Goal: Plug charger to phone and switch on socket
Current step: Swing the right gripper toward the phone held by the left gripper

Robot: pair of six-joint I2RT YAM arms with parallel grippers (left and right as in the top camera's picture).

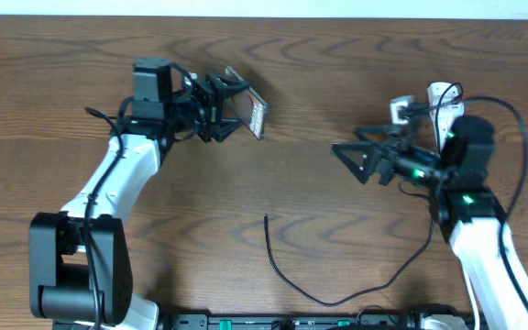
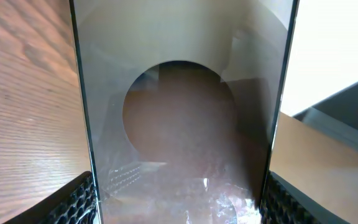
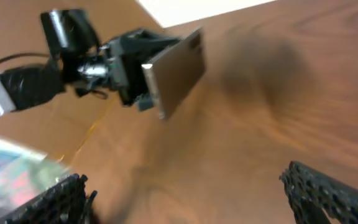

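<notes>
My left gripper (image 1: 216,112) is shut on the phone (image 1: 249,112) and holds it tilted above the table at the back left. In the left wrist view the phone's glossy screen (image 2: 179,112) fills the space between the fingers (image 2: 179,205). My right gripper (image 1: 351,156) is open and empty, pointing left towards the phone. In the right wrist view its fingers (image 3: 185,199) are wide apart and the phone (image 3: 174,68) shows at a slant in the other gripper. The charger, a thin black cable (image 1: 287,275), lies on the table with its tip near the middle. The white socket strip (image 1: 442,99) lies behind the right arm, partly hidden.
A small grey-white block (image 1: 400,110) sits on the right gripper. The robots' own black cables (image 1: 521,137) loop round the right arm. The arm bases stand along the table's front edge (image 1: 291,323).
</notes>
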